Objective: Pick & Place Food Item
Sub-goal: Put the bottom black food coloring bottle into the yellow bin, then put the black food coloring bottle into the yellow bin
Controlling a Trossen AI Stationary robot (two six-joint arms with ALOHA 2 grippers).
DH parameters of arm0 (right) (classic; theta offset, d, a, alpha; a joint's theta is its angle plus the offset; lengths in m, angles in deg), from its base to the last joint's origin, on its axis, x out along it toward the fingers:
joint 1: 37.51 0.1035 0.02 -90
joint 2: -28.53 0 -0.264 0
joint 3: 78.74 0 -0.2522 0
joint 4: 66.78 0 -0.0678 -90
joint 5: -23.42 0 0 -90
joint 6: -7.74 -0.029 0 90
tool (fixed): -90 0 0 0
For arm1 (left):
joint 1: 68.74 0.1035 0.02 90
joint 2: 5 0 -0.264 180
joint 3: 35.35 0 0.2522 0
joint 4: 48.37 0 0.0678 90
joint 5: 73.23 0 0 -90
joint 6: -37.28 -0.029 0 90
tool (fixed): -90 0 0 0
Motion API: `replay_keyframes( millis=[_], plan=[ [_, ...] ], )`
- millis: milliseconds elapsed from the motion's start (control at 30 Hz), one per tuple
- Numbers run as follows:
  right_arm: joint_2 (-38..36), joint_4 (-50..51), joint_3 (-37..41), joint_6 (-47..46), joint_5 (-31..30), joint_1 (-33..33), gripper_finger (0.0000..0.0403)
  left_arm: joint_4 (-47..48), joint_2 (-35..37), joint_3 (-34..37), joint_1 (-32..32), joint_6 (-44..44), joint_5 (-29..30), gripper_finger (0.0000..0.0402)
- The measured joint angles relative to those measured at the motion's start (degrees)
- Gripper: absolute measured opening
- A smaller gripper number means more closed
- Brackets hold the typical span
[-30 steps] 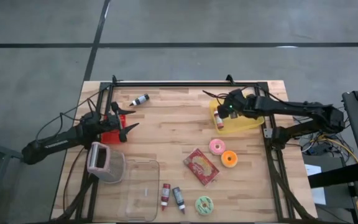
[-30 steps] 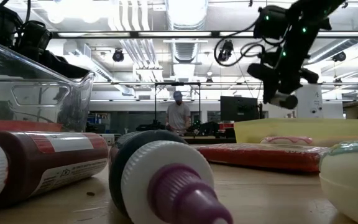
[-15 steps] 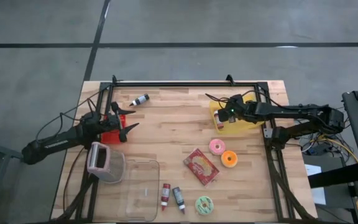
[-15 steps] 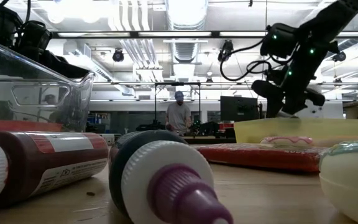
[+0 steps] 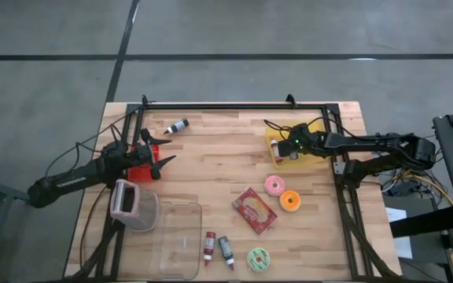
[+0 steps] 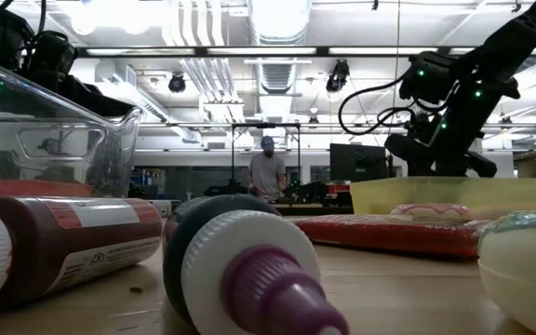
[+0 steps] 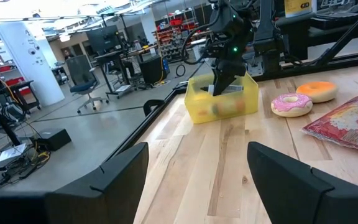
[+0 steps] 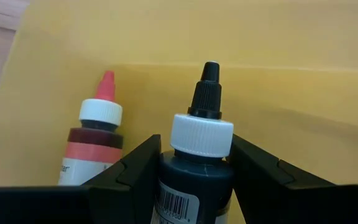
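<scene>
Presently we judge the placing step in hand: the right gripper (image 8: 194,171), at two o'clock on the table, sits low inside the yellow bin (image 5: 314,154), clamped on a dark bottle (image 8: 197,155) beside a red-tipped bottle (image 8: 93,146). Next comes release and withdrawal. The left gripper (image 5: 163,161) waits with fingers apart at nine o'clock.

Two bottles (image 8: 194,165) lie in the bin (image 5: 313,156) (table's (image 5: 211,149) right side), doughnuts (image 5: 274,185) before it.
</scene>
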Motion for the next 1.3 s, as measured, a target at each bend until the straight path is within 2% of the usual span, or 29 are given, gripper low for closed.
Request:
replay_keyframes(
  millis=[433, 867, 1300],
  plan=[
    [0.0, 0.0, 1.2, -1.6, 1.7, -0.3, 0.0170, 0.0, 0.0, 0.0, 0.0, 0.0, 0.0, 0.0278],
    [0.0, -1.0, 1.2, -4.0, 1.5, -0.2, 0.0227, 0.0, 0.0, 0.0, 0.0, 0.0, 0.0, 0.0278],
    [0.0, -1.2, 1.0, -4.0, 1.5, -0.2, 0.0233, 0.0, 0.0, 0.0, 0.0, 0.0, 0.0, 0.0278]
  ],
)
